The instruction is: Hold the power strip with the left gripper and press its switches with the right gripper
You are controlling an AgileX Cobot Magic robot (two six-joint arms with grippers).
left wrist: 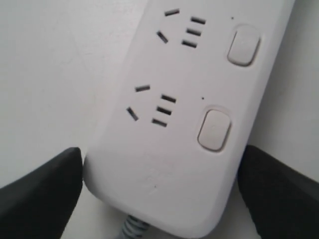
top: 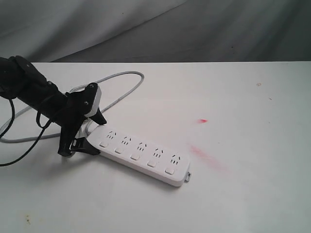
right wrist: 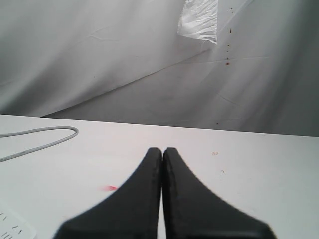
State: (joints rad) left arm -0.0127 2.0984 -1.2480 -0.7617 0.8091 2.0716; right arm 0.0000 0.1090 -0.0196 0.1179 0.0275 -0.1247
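The white power strip [top: 141, 151] lies flat and slantwise on the white table, its row of square switches [top: 135, 157] facing the front. My left gripper [top: 93, 134] straddles the strip's cord end. In the left wrist view its black fingers [left wrist: 45, 189] press against both long edges of the strip [left wrist: 179, 149], near the last switch [left wrist: 214, 129]. My right gripper [right wrist: 162, 150] is outside the exterior view. In the right wrist view it hovers over bare table with both fingers pressed together and nothing between them. One corner of the strip [right wrist: 12, 226] shows beside it.
The grey cord [top: 121, 92] loops from the strip's left end toward the back of the table and off to the left. Red smears [top: 206, 156] mark the table right of the strip. A grey cloth backdrop [top: 194, 29] hangs behind the table's far edge.
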